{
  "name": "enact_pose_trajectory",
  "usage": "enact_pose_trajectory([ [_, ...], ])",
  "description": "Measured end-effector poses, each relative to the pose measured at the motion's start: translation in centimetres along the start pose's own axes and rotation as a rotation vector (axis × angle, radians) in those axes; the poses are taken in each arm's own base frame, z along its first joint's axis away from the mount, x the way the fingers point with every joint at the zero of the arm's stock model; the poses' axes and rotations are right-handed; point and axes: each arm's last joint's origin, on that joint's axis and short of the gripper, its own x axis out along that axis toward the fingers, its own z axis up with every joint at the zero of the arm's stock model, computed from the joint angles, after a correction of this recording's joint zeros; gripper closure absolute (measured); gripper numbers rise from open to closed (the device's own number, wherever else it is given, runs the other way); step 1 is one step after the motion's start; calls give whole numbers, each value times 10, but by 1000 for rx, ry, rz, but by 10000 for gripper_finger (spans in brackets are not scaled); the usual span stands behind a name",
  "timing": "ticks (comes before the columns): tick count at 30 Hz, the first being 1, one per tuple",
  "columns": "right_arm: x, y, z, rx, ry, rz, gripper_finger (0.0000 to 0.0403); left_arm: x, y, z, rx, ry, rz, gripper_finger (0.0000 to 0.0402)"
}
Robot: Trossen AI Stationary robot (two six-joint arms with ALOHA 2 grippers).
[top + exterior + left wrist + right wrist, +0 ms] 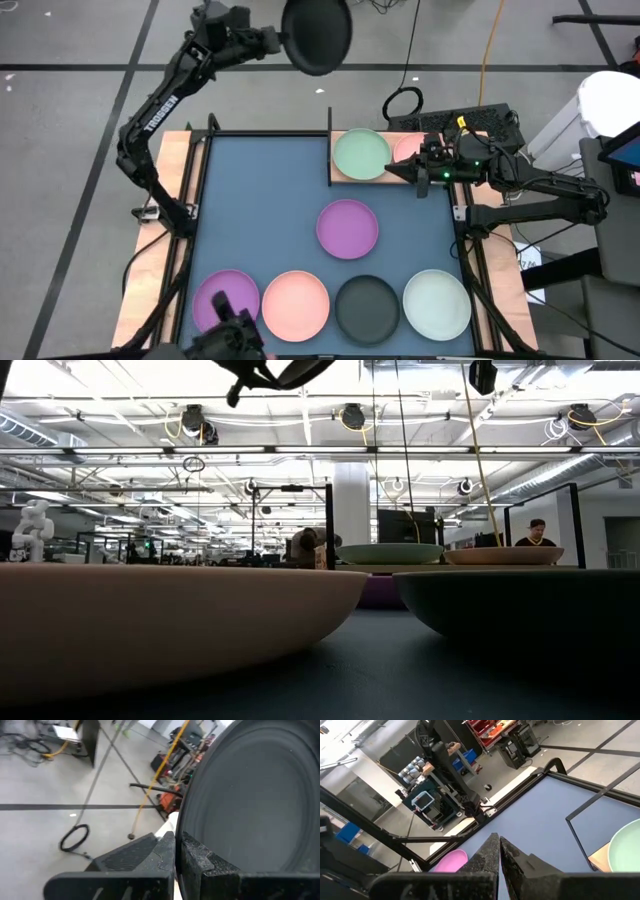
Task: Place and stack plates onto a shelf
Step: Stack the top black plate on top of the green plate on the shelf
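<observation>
I have the left gripper [282, 38] up high past the far edge of the table, fingers pinching the rim of a black plate [318, 35]; the left wrist view shows that plate [255, 800] clamped edge-on between the pads, hanging over the floor, not over the mat. Right gripper [418, 171] hovers high above the shelf [345, 177], over its right half beside the pink plate [406, 148]; its fingers are pressed together in the right wrist view [496, 851], holding nothing that I can see. On the shelf, a mint plate [361, 154] lies on the left half next to the black rail [330, 146], with the pink one just beside it, partly hidden by the gripper. On the blue mat [260, 200], a purple plate [347, 228] lies mid-table, and along the near edge there is a row: purple [226, 298], pink [296, 303], black [367, 306], white [437, 302].
</observation>
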Motion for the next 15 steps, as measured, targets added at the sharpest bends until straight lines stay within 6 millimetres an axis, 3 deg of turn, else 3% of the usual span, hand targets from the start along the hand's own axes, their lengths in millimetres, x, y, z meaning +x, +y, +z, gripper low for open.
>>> enact_pose_trajectory([
  [7, -3, 1, 2, 0, -17, 13, 403, 35, -7, -28, -4, 77, -38, 391],
  [15, -21, 5, 6, -10, -71, 45, 403, 71, -8, -61, 18, 169, -36, 391],
])
